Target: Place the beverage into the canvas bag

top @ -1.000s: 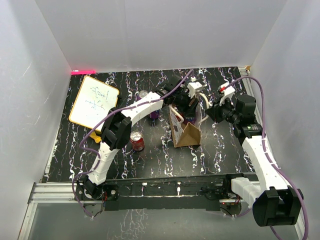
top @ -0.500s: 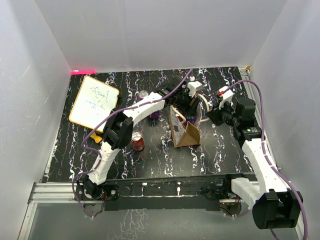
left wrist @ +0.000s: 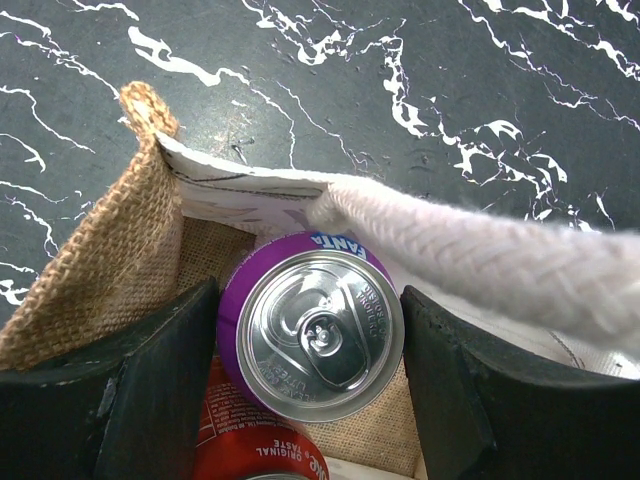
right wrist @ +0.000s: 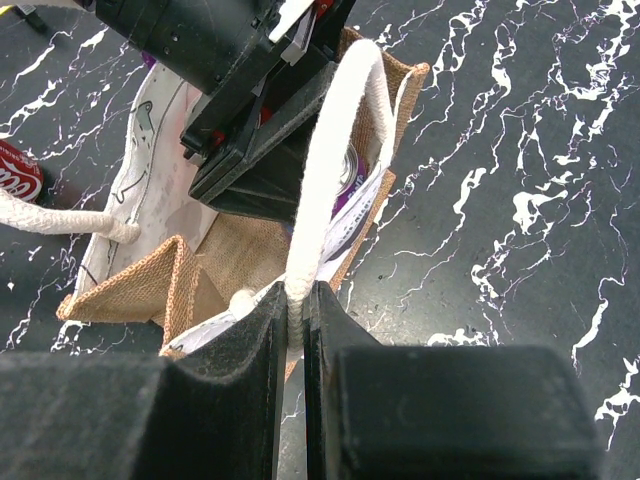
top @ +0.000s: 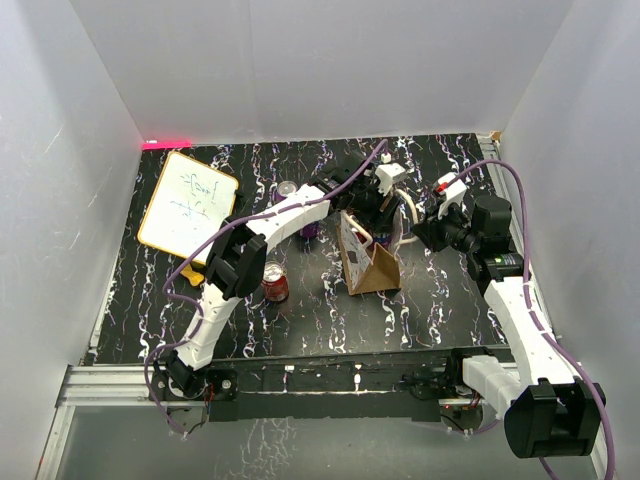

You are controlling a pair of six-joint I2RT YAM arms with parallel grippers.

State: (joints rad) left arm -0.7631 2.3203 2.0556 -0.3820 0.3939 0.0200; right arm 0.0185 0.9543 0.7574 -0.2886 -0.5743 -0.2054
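On the black marbled table (top: 440, 300), your left gripper (left wrist: 310, 335) clasps the purple can (left wrist: 330, 290) inside the bag (left wrist: 110, 270), beside a red can (left wrist: 255, 465); your right gripper (right wrist: 297, 330) pinches its handle (right wrist: 330, 150).

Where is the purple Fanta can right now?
Left wrist view, centre: the purple Fanta can sits between the fingers of the left gripper, inside the canvas bag's mouth, beside its cream handle.

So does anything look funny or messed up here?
Nothing is spilled or broken. The canvas bag looks lopsided only because the right gripper pinches one cream handle taut, while the left gripper holds a purple can inside it.
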